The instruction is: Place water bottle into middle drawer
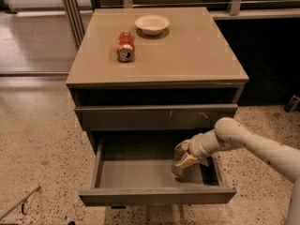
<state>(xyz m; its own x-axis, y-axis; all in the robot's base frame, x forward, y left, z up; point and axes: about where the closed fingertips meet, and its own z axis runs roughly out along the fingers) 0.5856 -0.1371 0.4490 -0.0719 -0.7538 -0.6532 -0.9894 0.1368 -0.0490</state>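
The middle drawer [140,175] is pulled open below the cabinet, showing its flat grey inside. My gripper [185,157] reaches in from the right, over the drawer's right part, opening around the clear water bottle [179,164]. The bottle stands roughly upright with its base at or just above the drawer floor, near the right wall. Its cap is hidden by my fingers [186,161]. My white arm [253,144] stretches off to the right edge.
A red-orange soda can [125,46] lies on its side on the tan cabinet top [187,50], with a white bowl [152,24] behind it. A shut drawer front with pale scratch marks [157,116] sits above the open one. Speckled floor lies all around.
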